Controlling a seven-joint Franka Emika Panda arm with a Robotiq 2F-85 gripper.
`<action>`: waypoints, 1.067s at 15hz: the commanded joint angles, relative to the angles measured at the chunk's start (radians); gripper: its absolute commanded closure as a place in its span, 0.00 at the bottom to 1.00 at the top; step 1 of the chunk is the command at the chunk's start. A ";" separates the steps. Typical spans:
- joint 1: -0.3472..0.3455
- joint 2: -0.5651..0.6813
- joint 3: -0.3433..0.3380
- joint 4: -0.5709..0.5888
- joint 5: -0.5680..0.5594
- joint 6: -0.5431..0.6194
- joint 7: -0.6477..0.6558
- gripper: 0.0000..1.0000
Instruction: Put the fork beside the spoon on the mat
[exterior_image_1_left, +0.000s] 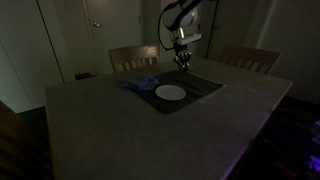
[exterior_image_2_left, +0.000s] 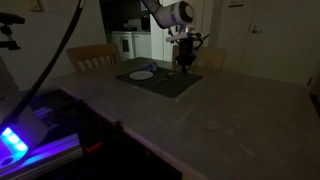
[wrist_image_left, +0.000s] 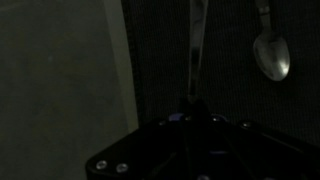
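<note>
Wrist view: your gripper (wrist_image_left: 190, 114) clasps the fork (wrist_image_left: 193, 50) over the dark mat (wrist_image_left: 160, 60); the spoon (wrist_image_left: 271, 52) lies nearby on the mat, apart from the fork.

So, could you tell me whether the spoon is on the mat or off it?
On it: the shiny metal spoon lies flat on the dark mat.
</note>
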 joint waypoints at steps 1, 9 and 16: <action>-0.035 -0.097 0.021 -0.169 0.025 0.084 -0.040 0.98; -0.053 -0.218 0.028 -0.410 -0.008 0.229 -0.225 0.98; -0.041 -0.190 0.028 -0.380 -0.011 0.228 -0.181 0.98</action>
